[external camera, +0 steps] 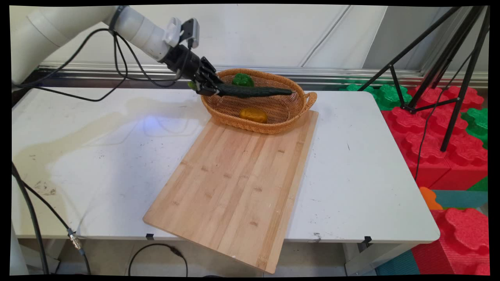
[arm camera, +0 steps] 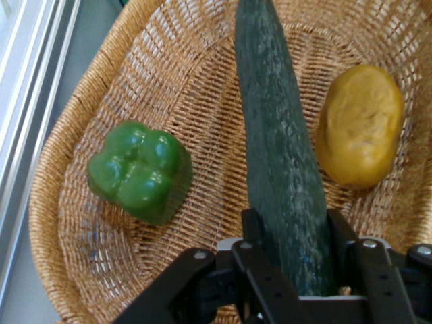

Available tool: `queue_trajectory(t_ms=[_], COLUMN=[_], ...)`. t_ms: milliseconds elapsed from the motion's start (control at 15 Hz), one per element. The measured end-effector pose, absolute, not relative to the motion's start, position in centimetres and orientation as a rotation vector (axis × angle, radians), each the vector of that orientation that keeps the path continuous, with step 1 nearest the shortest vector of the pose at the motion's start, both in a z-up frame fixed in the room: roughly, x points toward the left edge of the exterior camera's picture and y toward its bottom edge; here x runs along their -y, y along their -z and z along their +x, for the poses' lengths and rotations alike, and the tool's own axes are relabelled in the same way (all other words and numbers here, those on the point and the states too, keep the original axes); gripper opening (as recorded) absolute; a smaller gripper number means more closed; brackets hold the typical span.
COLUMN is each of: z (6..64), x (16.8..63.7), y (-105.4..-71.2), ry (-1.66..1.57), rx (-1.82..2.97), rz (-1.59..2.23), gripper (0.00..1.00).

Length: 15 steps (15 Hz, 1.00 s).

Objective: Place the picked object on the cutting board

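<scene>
We see the gripper [external camera: 209, 89] clamped on one end of a cucumber [external camera: 254, 91], with a finger [arm camera: 253, 233] pressed to each side of it in the hand view. The cucumber is dark green and long; it sticks out level from the gripper, held in the air over the basket [external camera: 300, 107], its free tip reaching toward the basket's right end. The gripper itself sits at the basket's left rim, above it.

Inside the basket we note a green pepper [arm camera: 140, 172] against the far wall and a yellow potato [arm camera: 360, 126] on the floor near the front wall. In the hand view the cucumber passes between the two, with bare wicker showing on both sides of it, a wider strip on the pepper side. We cannot tell how high the cucumber hangs above the basket floor.

The basket is oval wicker with a loop handle at its right end. Its front edge rests on the far end of a wooden board [external camera: 234, 187]. The board lies askew on the table [external camera: 97, 156]; its near corner juts out past the table's front edge. The board's surface is bare from the basket forward.

To the left of basket and board we log a broad stretch of open tabletop; to the right a narrower strip runs to the table's right edge. Black cables hang from the arm above the table's far left
</scene>
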State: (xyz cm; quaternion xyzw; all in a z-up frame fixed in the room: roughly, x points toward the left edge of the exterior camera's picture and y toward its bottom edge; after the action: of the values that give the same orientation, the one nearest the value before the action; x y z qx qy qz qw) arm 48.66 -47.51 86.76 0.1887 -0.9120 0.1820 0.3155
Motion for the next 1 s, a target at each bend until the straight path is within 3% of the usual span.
queue_trajectory(t_ms=[1000], z=[52.5], x=[38.3], y=[-94.4], ry=[-0.349], rx=[2.324], rz=[0.465], gripper=[0.00])
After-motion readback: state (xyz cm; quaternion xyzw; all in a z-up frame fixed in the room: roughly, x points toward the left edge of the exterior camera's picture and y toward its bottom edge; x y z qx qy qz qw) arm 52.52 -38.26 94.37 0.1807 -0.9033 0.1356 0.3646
